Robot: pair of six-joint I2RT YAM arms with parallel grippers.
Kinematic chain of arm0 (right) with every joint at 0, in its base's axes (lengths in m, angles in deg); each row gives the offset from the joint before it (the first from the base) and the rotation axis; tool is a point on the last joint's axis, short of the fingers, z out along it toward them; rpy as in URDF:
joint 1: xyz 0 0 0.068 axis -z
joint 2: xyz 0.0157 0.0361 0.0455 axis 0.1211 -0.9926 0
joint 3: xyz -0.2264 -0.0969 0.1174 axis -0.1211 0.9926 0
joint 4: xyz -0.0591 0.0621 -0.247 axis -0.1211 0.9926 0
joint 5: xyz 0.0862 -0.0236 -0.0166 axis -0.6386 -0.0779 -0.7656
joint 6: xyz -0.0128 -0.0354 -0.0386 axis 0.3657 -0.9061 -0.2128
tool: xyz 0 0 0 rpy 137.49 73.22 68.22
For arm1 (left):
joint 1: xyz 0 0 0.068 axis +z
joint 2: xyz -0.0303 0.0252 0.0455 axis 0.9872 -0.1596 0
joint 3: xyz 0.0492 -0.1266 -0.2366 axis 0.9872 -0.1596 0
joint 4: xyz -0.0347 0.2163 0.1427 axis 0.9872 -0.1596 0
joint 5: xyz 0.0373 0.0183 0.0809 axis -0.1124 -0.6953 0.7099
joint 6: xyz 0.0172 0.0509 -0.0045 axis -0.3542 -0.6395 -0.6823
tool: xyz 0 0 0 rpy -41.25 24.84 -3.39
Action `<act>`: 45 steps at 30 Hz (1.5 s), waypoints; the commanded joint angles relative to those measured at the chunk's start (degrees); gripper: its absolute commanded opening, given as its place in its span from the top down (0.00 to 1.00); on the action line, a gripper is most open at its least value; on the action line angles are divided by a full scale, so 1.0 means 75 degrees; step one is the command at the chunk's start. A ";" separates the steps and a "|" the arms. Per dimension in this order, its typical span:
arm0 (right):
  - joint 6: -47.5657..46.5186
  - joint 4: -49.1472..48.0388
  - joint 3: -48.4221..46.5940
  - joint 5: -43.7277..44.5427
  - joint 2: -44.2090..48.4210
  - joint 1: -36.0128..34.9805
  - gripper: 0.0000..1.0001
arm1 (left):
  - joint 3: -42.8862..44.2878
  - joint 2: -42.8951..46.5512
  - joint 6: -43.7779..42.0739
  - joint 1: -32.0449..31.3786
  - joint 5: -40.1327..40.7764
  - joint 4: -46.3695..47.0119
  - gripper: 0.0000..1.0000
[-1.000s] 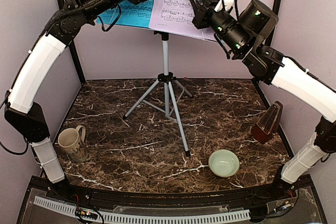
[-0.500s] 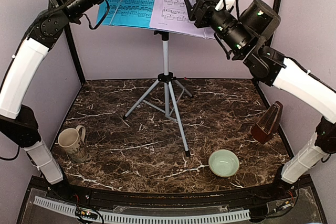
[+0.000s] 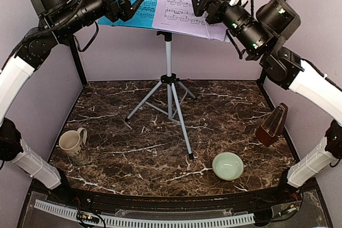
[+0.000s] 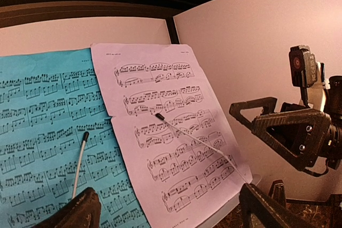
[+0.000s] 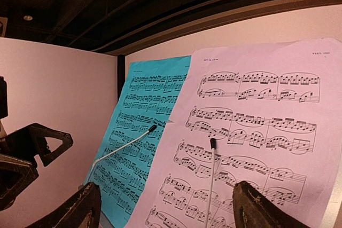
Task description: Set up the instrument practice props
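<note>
A dark brown marble-patterned worktop (image 3: 123, 132), veined in white, is closed in by pale lilac-grey walls at the back and on both sides. Black frame posts stand at the two back corners. A white slotted strip (image 3: 144, 220) is run along the near edge, beyond the marble.

A silver-white tripod music stand (image 3: 168, 62) is planted at the back middle of the worktop, its three legs spread on the marble. High on its desk, against the back wall, a blue music sheet (image 3: 150, 12) is set on the left and a lilac music sheet (image 3: 179, 9) on the right. The lilac sheet's left edge is laid over the blue one. Each sheet is crossed by a thin black-tipped retaining wire (image 4: 80, 158). The desk itself is hidden behind the paper.

A small reddish-brown pyramid metronome (image 3: 272, 125) is stood at the right edge of the worktop, roughly midway along it. A beige mug (image 3: 72, 145) is placed by the left edge toward the near-left corner. A pale green bowl (image 3: 228, 165) is placed close to the near edge, right of centre.

The left fingers (image 4: 75, 214) are spread wide and released, with nothing between them, and are raised in front of the blue sheet. The right fingers (image 5: 264, 209) are likewise parted and grasp nothing, raised before the lilac sheet.
</note>
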 commanded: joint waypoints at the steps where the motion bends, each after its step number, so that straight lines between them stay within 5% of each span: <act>1: -0.0168 0.0127 0.0116 -0.0005 0.0491 -0.0072 0.11 | -0.1018 0.0868 0.0305 -0.0033 0.0140 0.0266 0.04; 14: 0.0156 0.1106 0.2419 0.1191 0.2764 -0.0083 0.02 | -0.4526 0.2647 0.1288 -0.0033 0.0386 0.0673 0.01; 26: 0.2075 0.3375 0.4522 0.3412 0.5233 -0.0080 0.01 | -0.7279 0.3806 0.2683 -0.0022 0.0615 0.1126 0.01; 36: 0.4102 0.6262 0.4454 0.4193 0.4428 0.0292 0.00 | -0.8245 0.3795 0.3157 -0.0022 0.0615 0.1532 0.01; 45: 0.6719 0.9020 0.3604 0.4051 0.3596 0.2461 0.00 | -0.8589 0.3678 0.3472 0.0044 0.0436 0.1884 0.01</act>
